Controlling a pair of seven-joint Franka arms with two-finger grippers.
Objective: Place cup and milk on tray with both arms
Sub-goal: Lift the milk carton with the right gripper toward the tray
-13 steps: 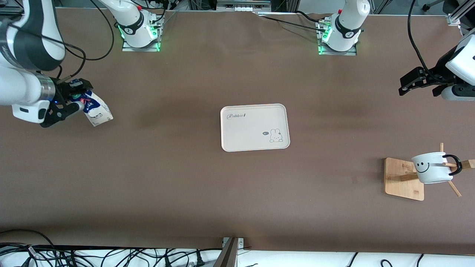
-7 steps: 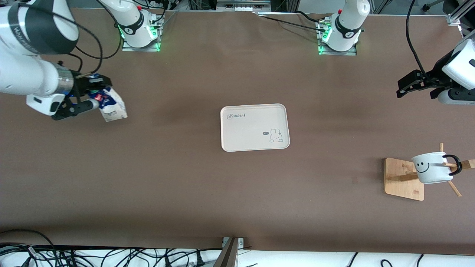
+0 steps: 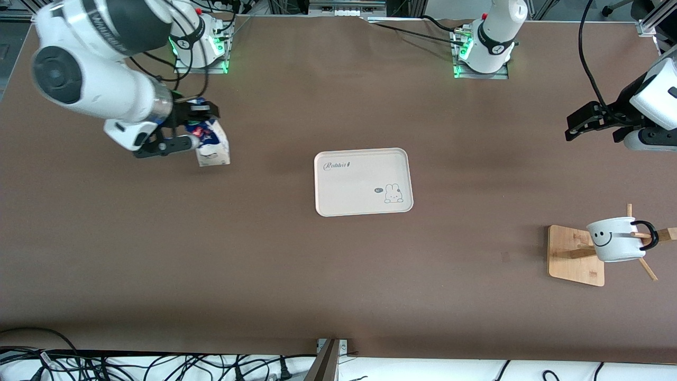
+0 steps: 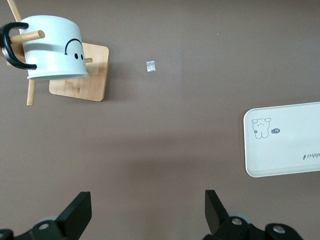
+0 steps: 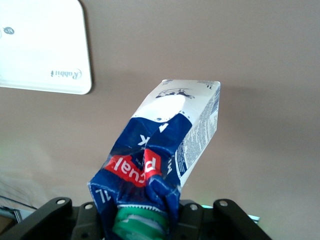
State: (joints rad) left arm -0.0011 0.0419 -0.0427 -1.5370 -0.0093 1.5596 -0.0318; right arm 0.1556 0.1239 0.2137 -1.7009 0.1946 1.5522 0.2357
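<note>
Right gripper (image 3: 186, 127) clamped on tilted milk carton (image 3: 211, 145), in the air over bare tabletop toward the right arm's end. Left gripper (image 3: 589, 120) spread wide, empty, near the left arm's edge. Tray (image 3: 359, 182) mid-table; mug (image 3: 616, 239) hung on wooden rack (image 3: 574, 256)

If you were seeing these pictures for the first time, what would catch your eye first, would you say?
The right gripper holds the crumpled dark blue and white milk carton by its top, in the air over the brown table, toward the right arm's end. The cream-white rounded tray with the bunny drawing lies bare mid-table. The white smiley mug hangs on a wooden rack at the left arm's end, where the open left gripper waits over the table.
</note>
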